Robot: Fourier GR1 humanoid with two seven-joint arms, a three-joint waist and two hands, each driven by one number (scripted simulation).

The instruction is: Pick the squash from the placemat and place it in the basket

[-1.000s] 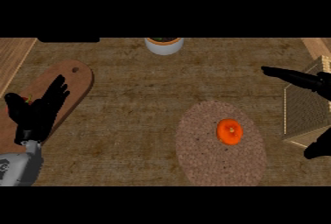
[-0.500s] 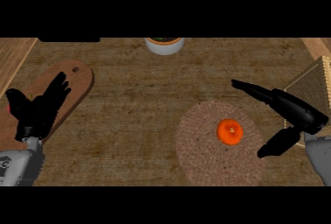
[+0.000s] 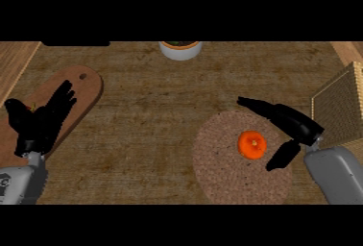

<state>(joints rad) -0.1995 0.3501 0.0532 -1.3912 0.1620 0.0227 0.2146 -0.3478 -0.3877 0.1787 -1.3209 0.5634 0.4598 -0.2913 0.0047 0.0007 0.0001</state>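
Observation:
An orange squash lies on a round woven placemat right of the counter's middle. My right hand hangs just right of the squash, open, with its fingers stretched past it to the upper left and its thumb pointing down beside it; it does not hold the squash. A woven basket stands at the right edge, partly cut off. My left hand rests open over a wooden cutting board at the left.
The wooden cutting board lies tilted at the left. A white pot stands at the counter's far edge. A wooden strip runs along the upper left corner.
My right hand has moved left from the basket to the squash's side, fingers now reaching over the placemat. The left hand has barely moved.

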